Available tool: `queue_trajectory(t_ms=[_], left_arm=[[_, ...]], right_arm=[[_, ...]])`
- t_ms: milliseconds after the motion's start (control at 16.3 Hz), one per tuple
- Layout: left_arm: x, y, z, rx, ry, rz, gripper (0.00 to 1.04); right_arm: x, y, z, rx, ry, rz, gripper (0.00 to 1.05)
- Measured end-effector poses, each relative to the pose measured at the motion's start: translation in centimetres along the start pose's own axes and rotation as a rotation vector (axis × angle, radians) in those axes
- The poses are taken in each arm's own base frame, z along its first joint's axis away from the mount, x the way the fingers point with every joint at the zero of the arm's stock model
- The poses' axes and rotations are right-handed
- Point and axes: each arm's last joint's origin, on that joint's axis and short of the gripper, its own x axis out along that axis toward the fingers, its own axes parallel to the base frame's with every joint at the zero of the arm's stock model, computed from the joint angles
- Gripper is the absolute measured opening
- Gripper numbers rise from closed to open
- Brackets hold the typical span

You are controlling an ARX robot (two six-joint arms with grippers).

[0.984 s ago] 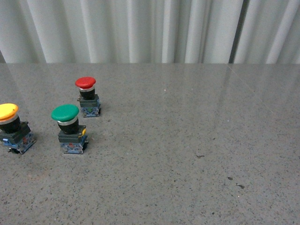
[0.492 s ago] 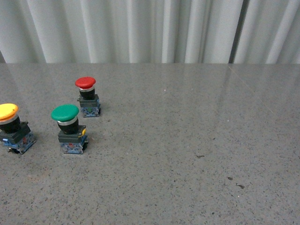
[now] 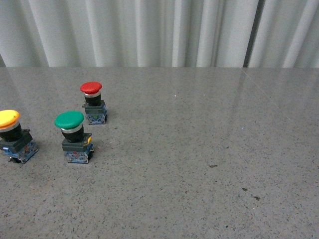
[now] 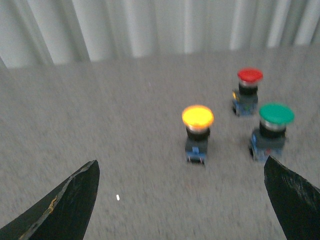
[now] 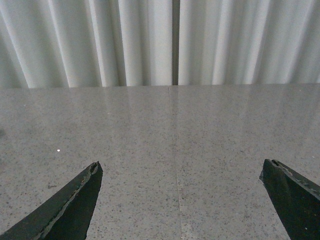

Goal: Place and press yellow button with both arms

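Left wrist view: domed yellow button [image 4: 197,131] on speckled stone [image 4: 100,125]; left fingers [image 4: 70,210], right fingers [image 5: 75,207] splayed, empty

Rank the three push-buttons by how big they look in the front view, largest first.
1. Green button and yellow button: these look about alike. The left frame edge cuts the yellow cap, so I won't rank them.
2. Red button: looks smallest, but it stands farther back, which may explain part of that.
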Motion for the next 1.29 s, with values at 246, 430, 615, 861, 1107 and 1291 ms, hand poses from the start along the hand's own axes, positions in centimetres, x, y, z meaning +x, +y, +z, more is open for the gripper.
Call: queue_trajectory(t_ms=[246, 430, 615, 861, 1107, 1291], left_arm=[[4.7, -0.2, 7.0, 0.041, -0.136, -0.054, 0.98], [10.4, -0.3, 6.6, 0.029, 0.064, -0.103, 0.98], [13.9, -0.3, 4.4, 0.015, 0.221, -0.133, 0.98], [15.8, 0.0, 1.6, -0.017, 0.302, -0.175, 0.98], [16.6, -0.7, 0.8, -0.018, 0.291, -0.241, 0.98], [16.8, -0.9, 0.5, -0.011, 0.296, -0.246, 0.98]], right_arm=[[0.0, 0.0, 0.0, 0.0, 0.001, 0.0, 0.98], [0.0, 0.0, 0.0, 0.0, 0.001, 0.0, 0.98], [0.0, 0.0, 0.0, 0.0, 0.002, 0.0, 0.98], [0.0, 0.0, 0.0, 0.0, 0.001, 0.0, 0.98], [0.0, 0.0, 0.0, 0.0, 0.001, 0.0, 0.98], [0.0, 0.0, 0.0, 0.0, 0.001, 0.0, 0.98]])
